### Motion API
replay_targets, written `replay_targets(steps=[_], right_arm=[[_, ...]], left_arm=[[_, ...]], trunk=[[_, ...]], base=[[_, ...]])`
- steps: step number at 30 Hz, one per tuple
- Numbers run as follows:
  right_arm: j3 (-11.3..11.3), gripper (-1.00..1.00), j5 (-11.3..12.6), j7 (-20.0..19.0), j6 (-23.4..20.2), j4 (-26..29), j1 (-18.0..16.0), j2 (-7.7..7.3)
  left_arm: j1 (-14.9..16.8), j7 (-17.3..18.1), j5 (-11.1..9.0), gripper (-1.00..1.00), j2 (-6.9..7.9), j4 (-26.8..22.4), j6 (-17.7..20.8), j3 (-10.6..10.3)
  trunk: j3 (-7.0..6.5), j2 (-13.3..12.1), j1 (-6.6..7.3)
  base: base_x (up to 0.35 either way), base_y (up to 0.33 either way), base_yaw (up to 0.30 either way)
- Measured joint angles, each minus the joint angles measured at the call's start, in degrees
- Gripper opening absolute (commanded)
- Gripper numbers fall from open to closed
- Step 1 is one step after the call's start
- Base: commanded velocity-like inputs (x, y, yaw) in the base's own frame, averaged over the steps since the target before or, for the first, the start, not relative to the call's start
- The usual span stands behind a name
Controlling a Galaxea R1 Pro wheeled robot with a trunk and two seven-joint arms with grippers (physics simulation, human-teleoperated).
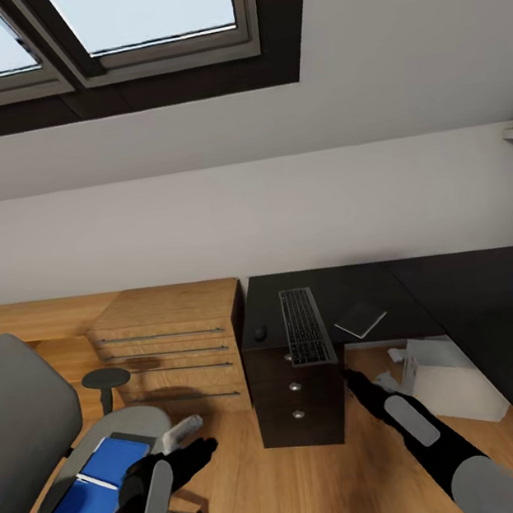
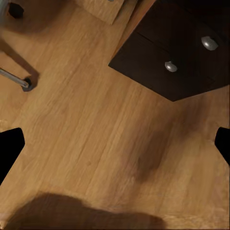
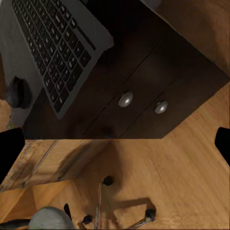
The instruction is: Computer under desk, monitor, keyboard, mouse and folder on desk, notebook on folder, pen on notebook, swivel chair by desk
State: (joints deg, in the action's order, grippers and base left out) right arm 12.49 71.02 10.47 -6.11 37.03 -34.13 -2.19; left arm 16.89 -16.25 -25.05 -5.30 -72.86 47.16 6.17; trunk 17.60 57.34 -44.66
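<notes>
Currently, step in hand: judged as the approach to the folder; nothing is carried.
Left gripper [image 1: 207, 447]: hangs over bare wood floor [image 2: 100, 143], fingers spread wide with nothing between them.
Right gripper [image 1: 354, 380]: low in front of the black drawer unit [image 1: 302, 403], fingers likewise apart and empty in its wrist view.
Folder [image 1: 91, 493]: bright blue, flat on the seat of the swivel chair [image 1: 20, 413], just outboard of and behind the left gripper.
Pen [image 1: 96, 482]: a thin pale strip across the folder, probably this; too small to be sure.
Keyboard [image 1: 304, 325]: on the desk [image 1: 462, 289], ahead of the right gripper, its near end at the edge above the drawers.
Mouse [image 1: 259, 333]: on the desk beside the keyboard, on the left-gripper side.
Notebook [image 1: 360, 318]: thin and dark, on the desk just beyond the keyboard.
Computer [image 1: 448, 379]: pale box on the floor under the desk, beside the right gripper.
Next move calls for: bringing the left gripper back over the seat and down onto a folder edge.
Hard to make out: chair cut off at the frame edge; pale clutter by the computer unclear.
</notes>
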Motion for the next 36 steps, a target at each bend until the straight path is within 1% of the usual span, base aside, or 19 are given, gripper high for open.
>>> replay_targets(steps=[1, 2, 3, 8, 9, 13, 15, 16, 19, 21, 24, 25, 27, 29, 31, 33, 34, 35, 36], right_arm=[[-1.48, 1.0, 0.09, -1.34, -1.96, 1.99, 0.01, -0.04], [-1.75, 1.0, 0.04, -1.86, -2.42, 2.59, 0.04, -0.07], [-2.25, 1.0, -0.13, -3.36, -3.44, 3.92, 0.1, -0.17], [-2.54, 1.0, -0.16, -4.39, -4.58, 6.56, 0.31, -0.72], [-2.52, 1.0, -0.15, -4.49, -5.36, 8.9, 0.78, -1.22], [-2.55, 1.0, -0.22, -4.51, -5.89, 11.13, 1.59, -1.65], [-2.56, 1.0, -0.25, -4.55, -5.92, 11.73, 1.93, -2.03], [-2.32, 1.0, -0.31, -4.77, -5.8, 11.75, 2.39, -2.47], [-2.14, 1.0, -0.4, -5.08, -5.83, 11.29, 2.43, -2.45], [-1.76, 1.0, -0.5, -8.79, -5.95, 7.91, 2.44, -2.39], [-1.71, 1.0, -0.4, -13.72, -5.99, 5.26, 2.44, -2.31], [-1.77, 1.0, -0.43, -17.7, -6.01, 3.24, 2.45, -2.28], [-1.84, 1.0, -0.43, -21.82, -6.03, 1.06, 2.45, -2.26], [-2.01, 1.0, -0.41, -28.92, -6.04, -2.71, 2.45, -2.24], [-2.09, 1.0, -0.43, -34.24, -5.82, -4.93, 2.45, -2.17], [-2.08, 1.0, -0.49, -36.71, -5.52, -5.9, 2.45, -2.07], [-2.06, 1.0, -0.52, -37.08, -5.38, -6.03, 2.45, -2.03], [-1.89, 1.0, -0.7, -38.01, -4.39, -6.16, 2.45, -1.85], [-1.76, 1.0, -0.82, -38.29, -3.58, -6.06, 2.45, -1.76]], left_arm=[[0.35, -0.12, -0.94, 1.0, 0.04, 0.09, 1.04, -0.53], [0.44, -0.15, -1.09, 1.0, 0.07, 0.11, 1.28, -0.65], [0.61, -0.45, -1.4, 1.0, 0.12, 0.12, 1.75, -0.9], [0.73, -1.68, -1.63, 1.0, 0.16, 0.06, 2.01, -1.05], [0.8, -2.01, -1.68, 1.0, 0.1, -0.66, 1.92, -1.11], [0.88, -2.95, -1.56, 1.0, -0.03, -2.14, 1.77, -1.15], [0.89, -4.48, -1.65, 1.0, -0.06, -2.55, 1.75, -1.16], [0.84, -7.54, -1.88, 1.0, -0.89, -3.4, 1.64, -1.17], [0.47, -7.75, -1.85, 1.0, -1.07, -4.74, 1.63, -1.24], [-1.22, -7.79, -1.89, 1.0, -1.14, -7.85, 1.66, -2.62], [-2.08, -7.8, -1.87, 1.0, -1.15, -9.27, 1.68, -3.99], [-2.54, -7.8, -1.88, 1.0, -1.15, -9.89, 1.69, -4.66], [-2.86, -7.8, -1.86, 1.0, -1.15, -10.32, 1.7, -5.14], [-3.22, -7.76, -1.86, 1.0, -1.16, -10.86, 1.75, -5.62], [-3.47, -7.73, -1.85, 1.0, -1.17, -11.55, 1.79, -5.8], [-4.43, -7.68, -1.85, 1.0, -1.18, -12.93, 1.81, -5.98], [-4.75, -7.67, -1.85, 1.0, -1.18, -13.42, 1.82, -6.08], [-5.94, -7.62, -1.9, 1.0, -1.2, -15.08, 1.83, -6.93], [-6.37, -7.62, -1.9, 1.0, -1.19, -15.63, 1.86, -7.4]], trunk=[[0.18, 0.4, -0.22], [0.37, 0.8, -0.44], [0.54, 1.21, -0.66], [1.45, 3.21, -1.76], [1.62, 3.62, -1.98], [2.34, 5.22, -2.86], [2.7, 6.02, -3.3], [2.89, 6.42, -3.52], [3.42, 7.63, -4.18], [3.79, 8.43, -4.62], [4.33, 9.64, -5.28], [4.51, 10.04, -5.5], [4.87, 10.84, -5.94], [5.23, 11.64, -6.38], [5.59, 12.45, -6.82], [5.95, 13.25, -7.25], [6.12, 13.65, -7.47], [6.31, 14.05, -7.69], [6.48, 14.45, -7.91]], base=[[0.0, 0.0, 0.0], [0.0, 0.0, 0.0], [0.0, 0.0, 0.0], [0.0, 0.0, 0.0], [0.0, 0.0, 0.0], [0.0, 0.0, 0.0], [0.0, 0.0, 0.0], [0.0, 0.0, 0.0], [0.0, 0.0, 0.0], [0.0, 0.0, 0.0], [0.0, 0.0, 0.0], [0.0, 0.0, 0.0], [0.0, 0.0, 0.0], [0.0, 0.0, 0.0], [0.0, 0.0, 0.0], [0.0, 0.0, 0.0], [0.0, 0.0, 0.0], [0.0, 0.0, 0.0], [0.0, 0.0, 0.0]])
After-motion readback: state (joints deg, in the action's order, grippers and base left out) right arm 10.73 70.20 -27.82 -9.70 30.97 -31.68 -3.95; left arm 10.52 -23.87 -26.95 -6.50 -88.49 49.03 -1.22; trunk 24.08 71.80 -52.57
